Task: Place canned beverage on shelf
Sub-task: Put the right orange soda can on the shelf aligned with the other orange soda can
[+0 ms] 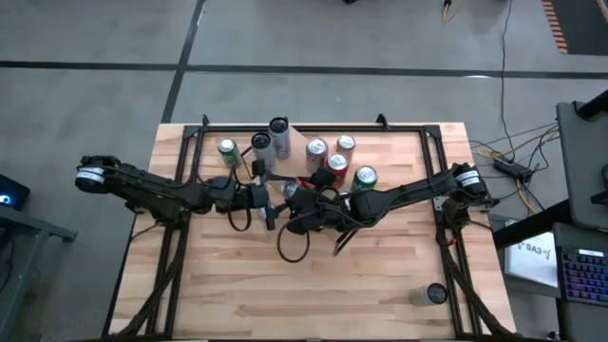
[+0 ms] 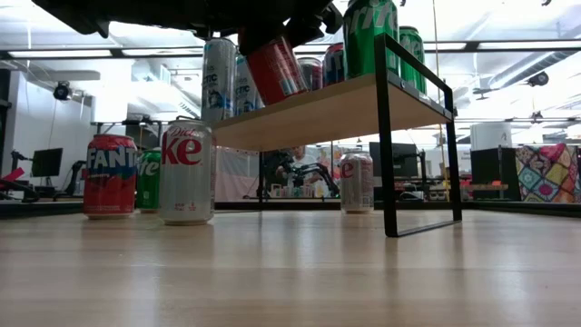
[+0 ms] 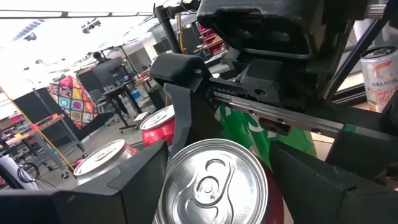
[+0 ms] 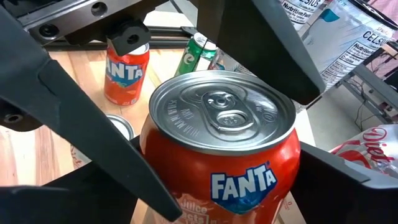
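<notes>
A red-orange Fanta can (image 4: 217, 155) hangs in mid-air between both grippers, just in front of the shelf (image 2: 327, 113). In the low view the can (image 2: 277, 68) tilts above the light-wood board's left end. My left gripper (image 1: 271, 201) comes in from the table's left and is part open by the can. My right gripper (image 1: 302, 205) faces it from the right. It holds the can, with one finger (image 4: 354, 180) on each side. Several cans stand upright on the shelf board, among them a green Sprite can (image 2: 370, 36). My right gripper pinches the Fanta can's side wall (image 4: 155, 158) between its two fingers (image 4: 93, 124), just below the top rim. The fingers reach in at a slant from the table's right and lie across the can. The can is lifted clear of the table, top up and tilted.
A Fanta can (image 2: 109, 177), a green can (image 2: 150, 182) and a Diet Coke can (image 2: 186, 173) stand on the table beside the shelf. Another can (image 2: 356, 182) stands beneath the board. A lone can (image 1: 435, 294) stands near the table's near right corner. The near half of the tabletop (image 1: 313, 294) is bare wood.
</notes>
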`<control>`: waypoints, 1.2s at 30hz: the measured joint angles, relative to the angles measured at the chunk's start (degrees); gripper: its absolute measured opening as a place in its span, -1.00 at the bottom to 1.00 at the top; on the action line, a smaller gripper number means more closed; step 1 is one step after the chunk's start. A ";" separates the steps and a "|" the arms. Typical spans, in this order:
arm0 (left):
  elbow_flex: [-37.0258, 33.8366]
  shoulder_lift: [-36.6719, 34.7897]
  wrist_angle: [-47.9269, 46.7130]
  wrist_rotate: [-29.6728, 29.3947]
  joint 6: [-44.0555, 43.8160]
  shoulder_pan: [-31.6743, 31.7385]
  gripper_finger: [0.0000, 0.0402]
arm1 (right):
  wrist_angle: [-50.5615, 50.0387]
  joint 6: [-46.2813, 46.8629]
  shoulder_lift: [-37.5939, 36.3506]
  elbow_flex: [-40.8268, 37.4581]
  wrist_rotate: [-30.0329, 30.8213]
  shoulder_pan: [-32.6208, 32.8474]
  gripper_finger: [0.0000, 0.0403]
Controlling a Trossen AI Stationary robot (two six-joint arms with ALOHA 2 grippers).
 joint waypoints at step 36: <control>-0.02 0.02 0.00 0.15 0.11 0.00 0.33 | -1.18 1.44 -0.11 0.00 -2.89 -0.55 0.68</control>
